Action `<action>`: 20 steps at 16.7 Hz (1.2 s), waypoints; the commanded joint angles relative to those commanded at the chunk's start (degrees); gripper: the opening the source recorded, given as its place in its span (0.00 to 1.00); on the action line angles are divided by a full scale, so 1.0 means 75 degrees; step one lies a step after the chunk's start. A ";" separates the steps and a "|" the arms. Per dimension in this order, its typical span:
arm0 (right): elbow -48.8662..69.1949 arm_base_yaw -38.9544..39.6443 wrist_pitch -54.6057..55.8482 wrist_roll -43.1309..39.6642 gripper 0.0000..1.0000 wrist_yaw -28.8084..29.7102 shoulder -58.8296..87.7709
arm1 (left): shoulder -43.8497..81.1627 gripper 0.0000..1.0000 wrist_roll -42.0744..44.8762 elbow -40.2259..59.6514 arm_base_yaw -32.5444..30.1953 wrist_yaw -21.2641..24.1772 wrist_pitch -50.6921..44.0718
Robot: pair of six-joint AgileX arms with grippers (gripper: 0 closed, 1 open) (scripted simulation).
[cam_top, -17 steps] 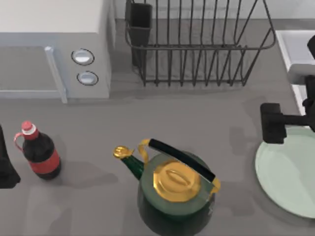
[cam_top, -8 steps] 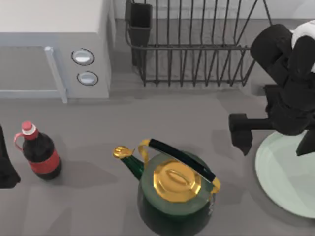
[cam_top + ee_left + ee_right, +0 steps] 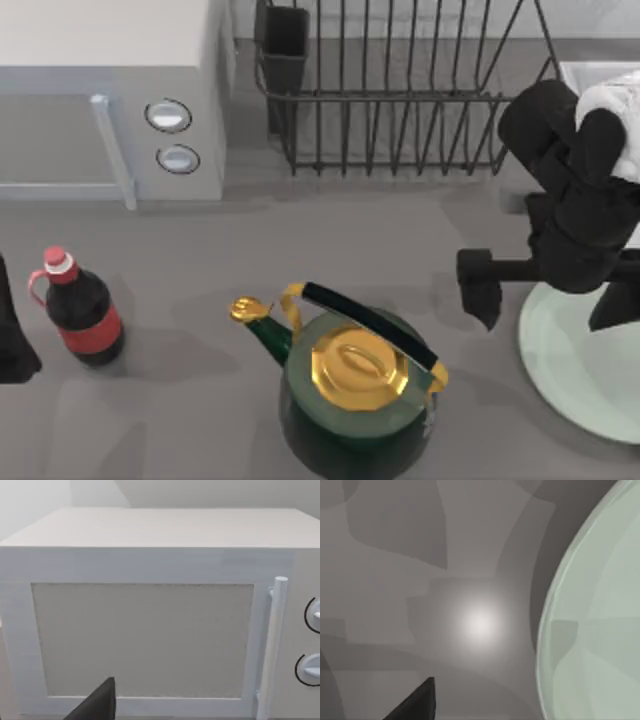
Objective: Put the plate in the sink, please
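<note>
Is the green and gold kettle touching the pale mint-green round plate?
Apart. In the top view, bare grey tabletop separates the green kettle with its gold lid from the pale mint-green plate at the right edge.

Surface: grey table [image 3: 400, 240]
Back left: white microwave [image 3: 110, 100]
Back middle: dark wire dish rack [image 3: 400, 95]
Left: cola bottle [image 3: 80, 310]
Front middle: green kettle [image 3: 355, 395]
Right edge: mint plate [image 3: 580, 365]

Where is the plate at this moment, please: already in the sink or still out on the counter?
Out. The plate lies flat on the grey counter, below the sink, with the right tool above its rim.
</note>
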 joint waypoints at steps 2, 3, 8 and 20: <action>-0.0381 0.0013 0.0767 0.0012 1.00 0.0002 0.0311 | 0.0000 1.00 0.0000 0.0000 0.0000 0.0000 0.0000; -0.0577 0.0020 0.1160 0.0017 1.00 0.0003 0.0468 | 0.0000 1.00 0.0000 0.0000 0.0000 0.0000 0.0000; -0.1161 0.0043 0.2135 0.0037 1.00 0.0006 0.0957 | 0.0000 1.00 0.0000 0.0000 0.0000 0.0000 0.0000; -0.1161 0.0043 0.2135 0.0037 0.32 0.0006 0.0957 | 0.0000 1.00 0.0000 0.0000 0.0000 0.0000 0.0000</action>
